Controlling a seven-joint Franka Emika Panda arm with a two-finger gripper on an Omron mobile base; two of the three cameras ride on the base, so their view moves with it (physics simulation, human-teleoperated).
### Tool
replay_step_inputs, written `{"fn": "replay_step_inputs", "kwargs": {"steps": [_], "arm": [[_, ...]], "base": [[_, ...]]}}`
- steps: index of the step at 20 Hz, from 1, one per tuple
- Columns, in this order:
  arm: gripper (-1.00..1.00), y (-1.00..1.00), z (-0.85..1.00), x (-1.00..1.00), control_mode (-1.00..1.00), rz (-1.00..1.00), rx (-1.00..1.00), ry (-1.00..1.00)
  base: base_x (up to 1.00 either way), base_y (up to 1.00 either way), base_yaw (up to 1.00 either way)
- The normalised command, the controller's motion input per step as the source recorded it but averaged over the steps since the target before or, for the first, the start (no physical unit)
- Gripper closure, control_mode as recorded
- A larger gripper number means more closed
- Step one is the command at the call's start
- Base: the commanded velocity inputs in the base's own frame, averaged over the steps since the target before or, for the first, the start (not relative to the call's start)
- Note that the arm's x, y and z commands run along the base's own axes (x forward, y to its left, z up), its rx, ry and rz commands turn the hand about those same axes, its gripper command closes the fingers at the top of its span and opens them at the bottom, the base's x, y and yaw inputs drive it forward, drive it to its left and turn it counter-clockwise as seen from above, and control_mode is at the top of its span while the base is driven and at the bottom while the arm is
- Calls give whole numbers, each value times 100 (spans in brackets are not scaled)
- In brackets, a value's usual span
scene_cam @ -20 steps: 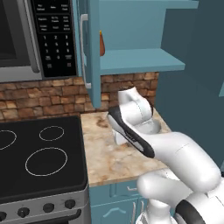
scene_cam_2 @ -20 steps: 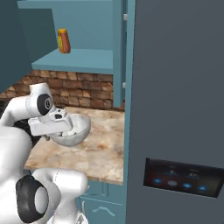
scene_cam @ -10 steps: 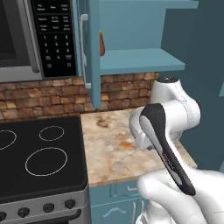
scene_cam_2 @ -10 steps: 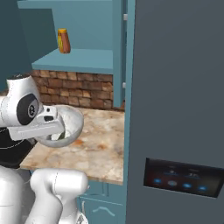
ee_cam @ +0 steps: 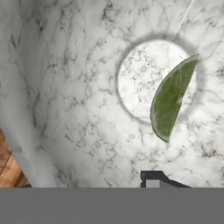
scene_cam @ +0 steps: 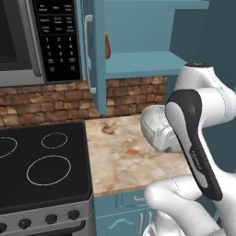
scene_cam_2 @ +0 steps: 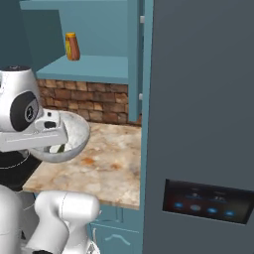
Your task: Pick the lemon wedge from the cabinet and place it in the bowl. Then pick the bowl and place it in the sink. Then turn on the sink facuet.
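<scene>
**Bowl in hand, off the counter: spill and slip are the risks**

Bowl [scene_cam_2: 67, 141] is held up off the counter [scene_cam: 120, 156], beside the arm, with the wedge [ee_cam: 171, 98] lying on its inner floor, partly over the flat centre. Gripper [ee_cam: 153, 177] is pinching the bowl's rim: one fingertip shows inside the wall in the hand view; the outer one isn't visible. Cabinet [scene_cam: 138, 60] is open above, with an orange bottle [scene_cam_2: 72, 46] on the shelf.

My read: the lemon step is done and the carry to the sink is under way.

Risks:
- A rim pinch on a smooth curved wall is a weak hold. A fast swing could rotate the bowl in the jaws or drop it.
- The wedge is loose. Tilt the bowl and it slides out.
- The open cabinet door [scene_cam: 94, 50] is near. A wide swing could clip it.
</scene>
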Motion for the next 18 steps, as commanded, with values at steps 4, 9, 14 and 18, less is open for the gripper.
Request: {"fn": "replay_step_inputs", "kwargs": {"steps": [4,9,14,18], "arm": [[100,0,-1,-3,-100,0,0,14],[100,0,-1,0,-100,0,0,8],[100,1,0,0,100,0,0,1],[100,0,0,0,100,0,0,0]], "base": [[0,0,0],[0,0,0],[-46,19,1],[-96,36,9]]}}
